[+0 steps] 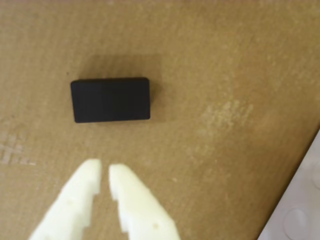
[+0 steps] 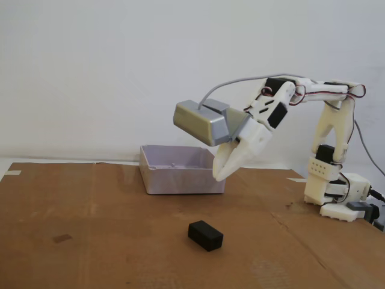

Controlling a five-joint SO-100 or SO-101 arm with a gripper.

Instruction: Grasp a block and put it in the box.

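Gripper (image 2: 218,175): white two-finger unit, raised in the air above the cardboard in the fixed view, pointing down and toward the left of that view. Fingers nearly together, only a narrow slit between the tips, nothing held. In the wrist view the gripper (image 1: 105,172) enters from the bottom edge, tips pointing up the picture.

Block (image 2: 205,235): small matte black brick, lying flat on the cardboard, free of any contact. In the fixed view it sits below the fingertips and a little nearer the camera, well apart from them. In the wrist view the block (image 1: 110,100) lies just ahead of the fingertips, long side across the picture, roughly centred on the tips' line, with a clear strip of cardboard between.

Box (image 2: 180,171): shallow pale lavender-grey tray with low walls, standing on the cardboard behind the gripper in the fixed view; the fingertips overlap its right front corner in that view, though whether they touch cannot be told. In the wrist view a pale corner with round marks, the box (image 1: 300,210), shows at the lower right, off to the right of the fingers.

Camera module (image 2: 201,122): silver-grey boxy housing mounted above the gripper, grey cable rising from it.

Arm base (image 2: 337,192): white, at the right of the fixed view, well to the right of the gripper.

Cardboard sheet (image 2: 90,229): brown, covers the table under everything listed
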